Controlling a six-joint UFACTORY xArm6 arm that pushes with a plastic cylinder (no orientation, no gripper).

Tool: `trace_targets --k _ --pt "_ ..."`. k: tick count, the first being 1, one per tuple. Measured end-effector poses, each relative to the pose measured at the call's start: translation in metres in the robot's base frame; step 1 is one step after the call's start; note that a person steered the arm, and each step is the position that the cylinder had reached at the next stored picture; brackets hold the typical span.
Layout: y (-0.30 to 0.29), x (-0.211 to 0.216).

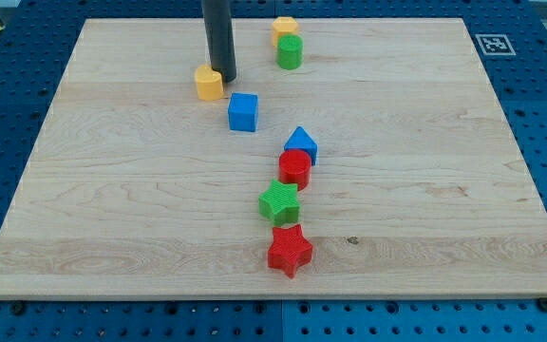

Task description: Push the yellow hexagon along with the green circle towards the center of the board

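Note:
A yellow hexagon-like block (285,28) sits near the view's top edge, just right of centre. The green circle (290,52) stands right below it, touching or nearly touching. My dark rod comes down from the top, and my tip (224,78) rests on the board well to the left of that pair. It is against the upper right side of a second yellow block (209,84), whose shape I cannot make out. A blue cube (243,111) lies just below and to the right of my tip.
A loose line of blocks runs down the board's middle: a blue pointed block (300,144), a red round block (294,167) touching it, a green block (279,202) and a red star (290,250). The wooden board (112,209) lies on a blue perforated table.

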State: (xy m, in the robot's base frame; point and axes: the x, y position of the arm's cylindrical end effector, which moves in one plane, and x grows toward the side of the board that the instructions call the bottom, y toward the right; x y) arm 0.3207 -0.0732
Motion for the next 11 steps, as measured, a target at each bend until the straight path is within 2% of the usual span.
trace_targets --k 1,2,4,5,6,9,11 --pt "0.000 0.000" --pt "0.001 -0.020" --pt "0.021 -0.102" --pt "0.066 -0.124" --pt "0.082 -0.122" --pt "0.077 -0.076" --pt "0.100 -0.065"
